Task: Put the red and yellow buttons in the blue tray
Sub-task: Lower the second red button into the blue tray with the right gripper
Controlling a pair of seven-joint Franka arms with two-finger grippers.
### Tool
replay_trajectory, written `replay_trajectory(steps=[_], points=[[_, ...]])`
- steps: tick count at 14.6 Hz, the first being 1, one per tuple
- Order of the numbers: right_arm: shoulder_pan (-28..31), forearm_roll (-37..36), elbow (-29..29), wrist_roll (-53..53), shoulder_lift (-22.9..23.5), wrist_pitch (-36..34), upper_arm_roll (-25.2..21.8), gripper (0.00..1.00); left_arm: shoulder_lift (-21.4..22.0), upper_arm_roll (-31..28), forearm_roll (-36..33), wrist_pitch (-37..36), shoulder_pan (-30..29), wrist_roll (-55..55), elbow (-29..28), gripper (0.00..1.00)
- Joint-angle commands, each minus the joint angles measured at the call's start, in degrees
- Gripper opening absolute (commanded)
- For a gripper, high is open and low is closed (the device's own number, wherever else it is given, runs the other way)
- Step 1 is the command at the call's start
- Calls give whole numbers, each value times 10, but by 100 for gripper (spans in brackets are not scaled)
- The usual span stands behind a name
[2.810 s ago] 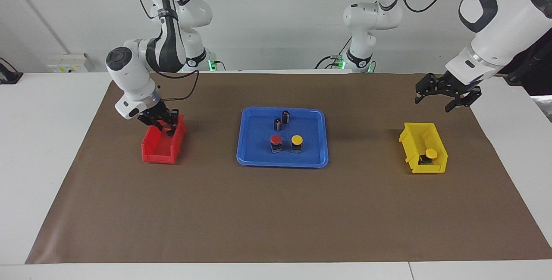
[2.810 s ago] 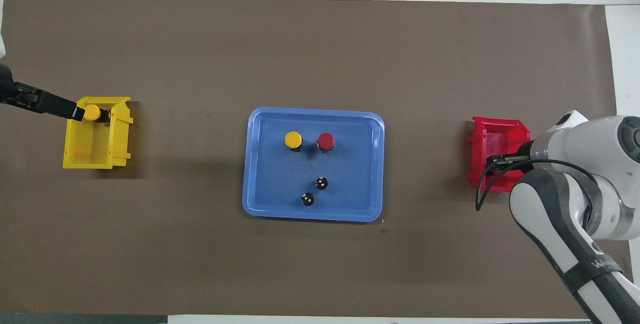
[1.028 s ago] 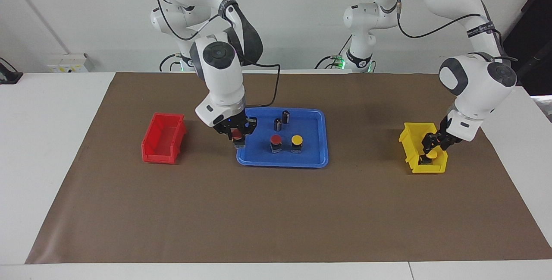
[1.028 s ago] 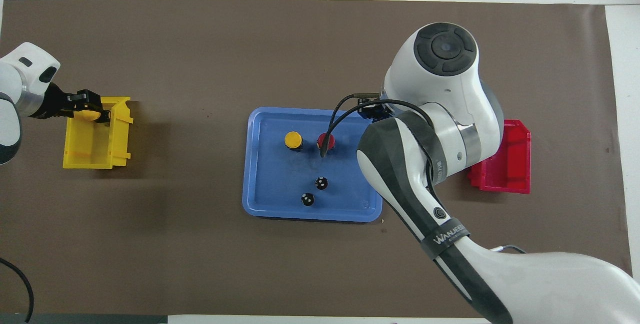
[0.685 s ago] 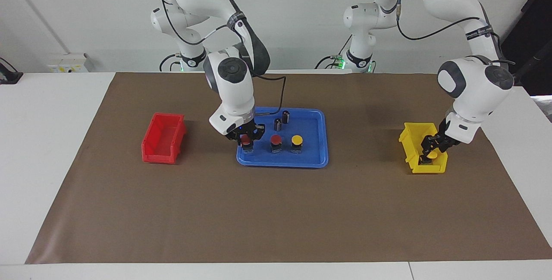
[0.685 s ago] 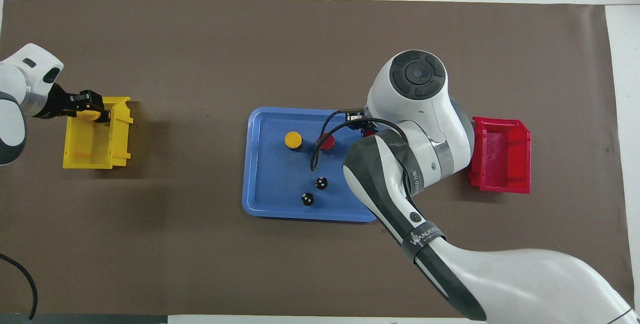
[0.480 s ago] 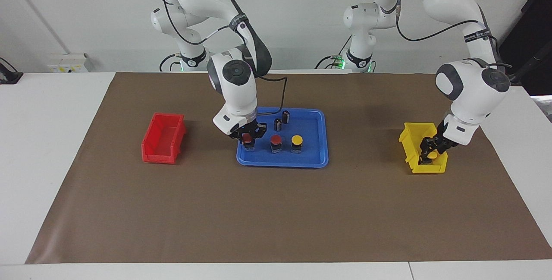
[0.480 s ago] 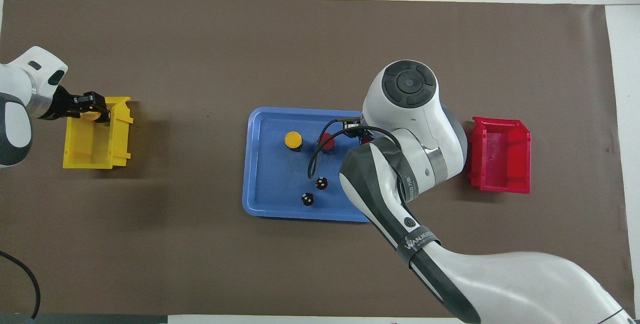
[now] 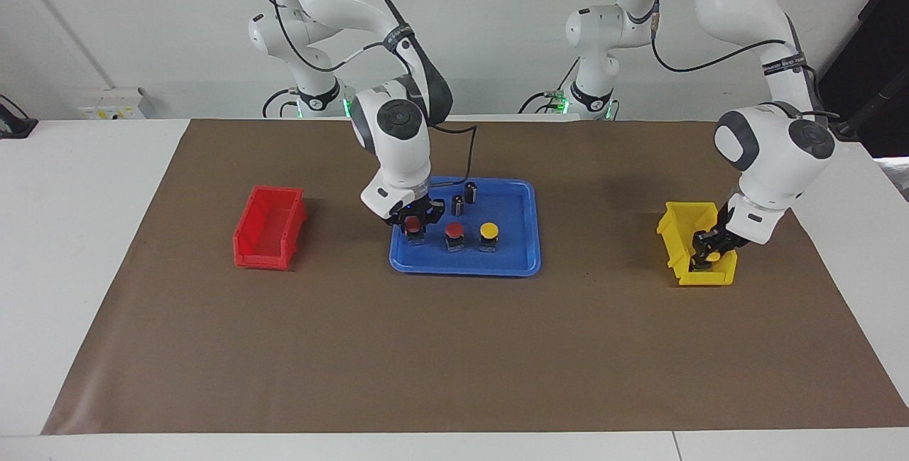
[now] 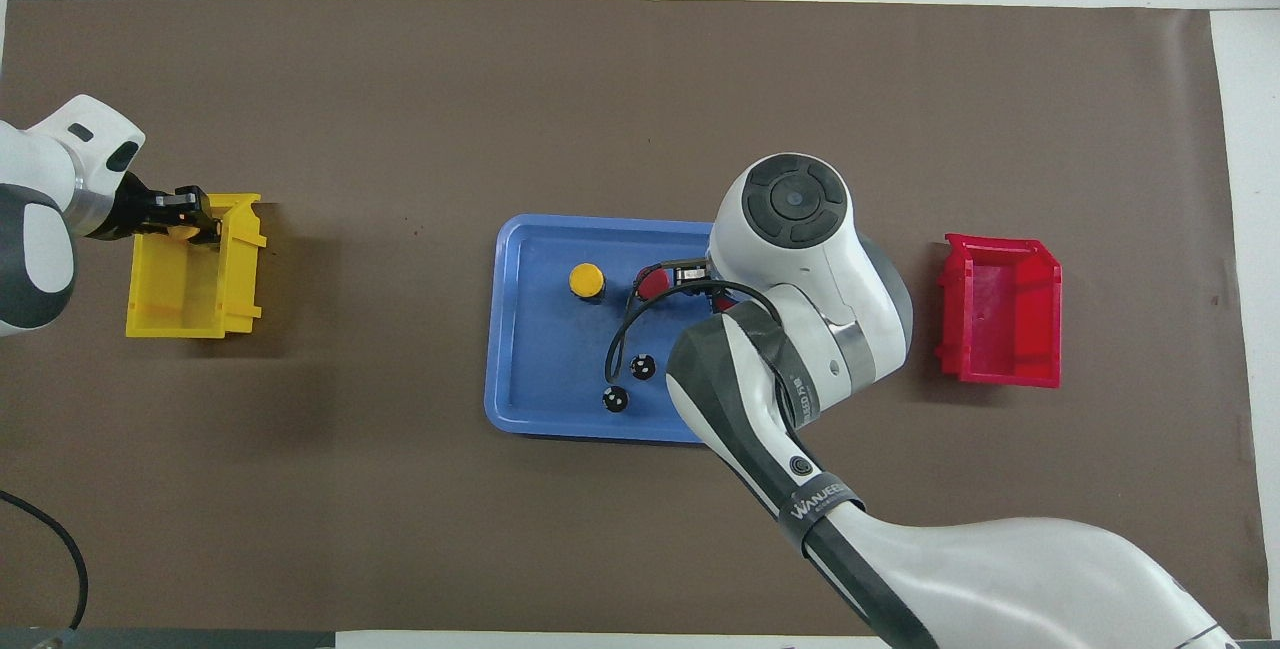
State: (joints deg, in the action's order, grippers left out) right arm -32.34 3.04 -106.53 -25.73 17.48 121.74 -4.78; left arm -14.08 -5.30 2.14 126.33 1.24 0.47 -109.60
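R gripper [image 9: 414, 223] is low in the blue tray [image 9: 513, 262], at the end toward the R arm's side, pinched narrow around a red button [image 9: 412, 224]; that button stands in line w/ another red button [image 9: 454, 230] and a yellow button [image 9: 488, 229] already on the tray floor. Approx 3 s ago this gripper was down in the red bin [image 9: 268, 226]; 1 s ago it hung over the tray rim w/ the button, since then it has dropped inside. Red bin now holds nothing visible. Two dark capless cylinders [image 9: 464, 199] sit in the tray nearer the robots, unmoved

L gripper [image 9: 708, 248] is down in the yellow bin [image 9: 684, 244], fingers closed tight on the last yellow button [image 9: 712, 256]; approx 3 s ago it hovered well above that bin, and 1 s ago its fingers were wider apart. Bin itself has not shifted on the brown mat [image 9: 454, 347]
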Motion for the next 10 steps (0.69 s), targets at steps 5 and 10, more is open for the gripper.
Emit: replay_trajectory(steps=[5, 10], points=[[41, -9, 65, 4, -35, -67, -10, 100, 8, 3, -10, -183, 115, -129, 169, 1], [154, -15, 148, 33, -96, -218, -11, 100, 22, 6, 18, -102, 259, -244, 106, 1]])
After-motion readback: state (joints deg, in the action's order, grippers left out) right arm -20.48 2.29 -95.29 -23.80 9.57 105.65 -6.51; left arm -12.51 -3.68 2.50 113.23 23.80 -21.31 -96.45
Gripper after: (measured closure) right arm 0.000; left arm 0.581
